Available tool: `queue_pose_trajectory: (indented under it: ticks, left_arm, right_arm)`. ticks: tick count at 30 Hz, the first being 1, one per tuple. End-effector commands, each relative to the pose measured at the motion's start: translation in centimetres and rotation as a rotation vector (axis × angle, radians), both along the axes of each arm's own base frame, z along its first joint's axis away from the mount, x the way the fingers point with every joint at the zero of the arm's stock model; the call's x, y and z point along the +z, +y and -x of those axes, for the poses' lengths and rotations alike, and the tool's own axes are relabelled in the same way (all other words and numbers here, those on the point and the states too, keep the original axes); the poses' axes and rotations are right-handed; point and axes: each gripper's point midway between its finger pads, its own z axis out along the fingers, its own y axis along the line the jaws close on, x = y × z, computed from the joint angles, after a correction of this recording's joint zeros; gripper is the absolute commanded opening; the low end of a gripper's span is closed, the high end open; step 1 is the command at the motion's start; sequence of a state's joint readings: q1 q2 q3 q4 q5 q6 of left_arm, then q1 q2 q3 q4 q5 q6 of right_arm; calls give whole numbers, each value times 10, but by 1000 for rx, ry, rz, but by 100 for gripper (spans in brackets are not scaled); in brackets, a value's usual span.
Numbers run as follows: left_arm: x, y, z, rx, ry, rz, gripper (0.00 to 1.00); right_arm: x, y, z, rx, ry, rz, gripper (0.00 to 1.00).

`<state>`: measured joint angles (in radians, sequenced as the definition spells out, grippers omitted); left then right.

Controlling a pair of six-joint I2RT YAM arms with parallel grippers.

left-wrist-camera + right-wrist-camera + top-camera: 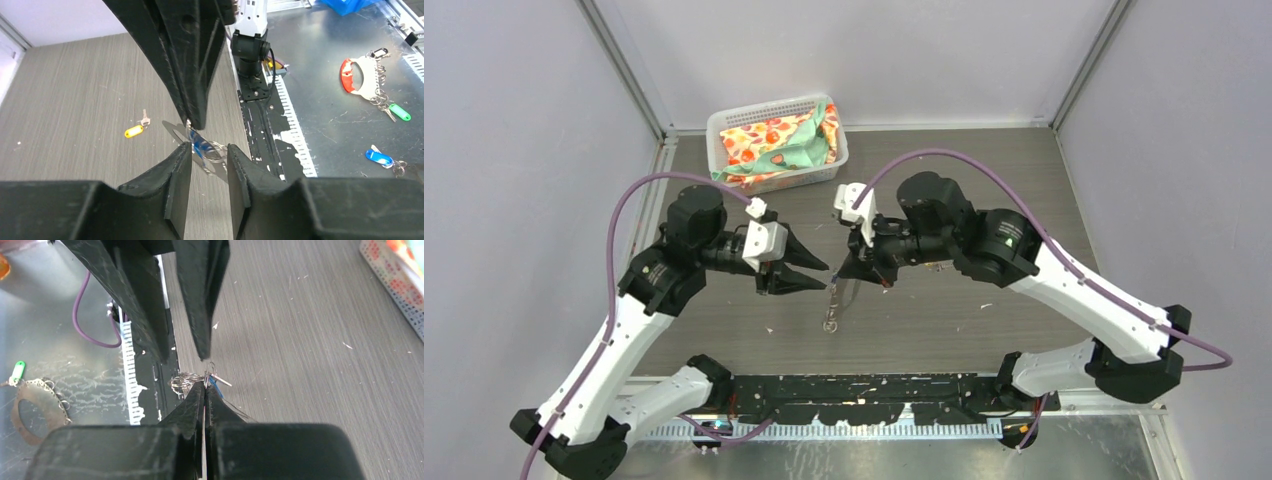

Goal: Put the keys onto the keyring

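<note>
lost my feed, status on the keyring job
Right gripper shut on keyring, blue key at it. Left gripper open, close by. Yellow key loose on table. Nothing in the way.

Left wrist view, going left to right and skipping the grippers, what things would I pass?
yellow-tagged key → blue key → black arm base → red and white key holder → green tag
</note>
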<state>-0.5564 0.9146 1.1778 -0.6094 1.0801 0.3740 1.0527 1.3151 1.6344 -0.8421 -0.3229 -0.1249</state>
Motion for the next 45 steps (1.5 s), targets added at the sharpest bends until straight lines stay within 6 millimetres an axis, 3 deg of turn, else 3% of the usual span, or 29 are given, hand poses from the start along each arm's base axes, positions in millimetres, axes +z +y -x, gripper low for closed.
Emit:
queue_pose_trajectory:
  ticks: [1,7,12,21,28,38,43,45]
  left_arm:
    - [24,5,13,-33,-130,64,34]
    - [23,9,-3,53,-254,69,35]
    - [36,12,-19,165,-346,124,36]
    - [45,7,12,17,-230,169,29]
    - [38,11,10,46,-253,139,24]
    - [31,17,3,112,-292,141,22]
    - [34,15,-1,138,-279,160,10]
    - [38,15,-4,157,-286,178,10]
  right_arm:
    - [53,1,-2,-11,-93,-246,1]
    - [67,1,9,32,-98,-379,1]
    - [81,2,15,40,-81,-527,1]
    - [95,5,6,-12,-108,-803,1]
    - [102,4,3,-25,-127,-893,1]
    - [107,-14,0,-90,-143,-989,1]
    - [104,-12,-1,-90,-124,-1004,1]
    - [101,-9,-1,-84,-117,-999,1]
